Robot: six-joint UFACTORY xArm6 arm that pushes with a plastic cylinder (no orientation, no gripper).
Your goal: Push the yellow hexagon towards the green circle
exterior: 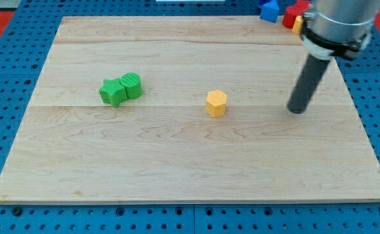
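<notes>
A yellow hexagon (216, 103) sits near the middle of the wooden board (177, 162). A green circle (132, 85) lies at the view's left, touching a green star (113, 92) on its left side. My tip (297, 109) rests on the board to the right of the yellow hexagon, well apart from it, at about the same height in the view. The hexagon lies between my tip and the green circle.
Blue (269, 9), red (295, 13) and yellow (298, 24) blocks lie by the board's far edge at the view's top right, partly hidden by the arm. A blue pegboard (8, 78) surrounds the board.
</notes>
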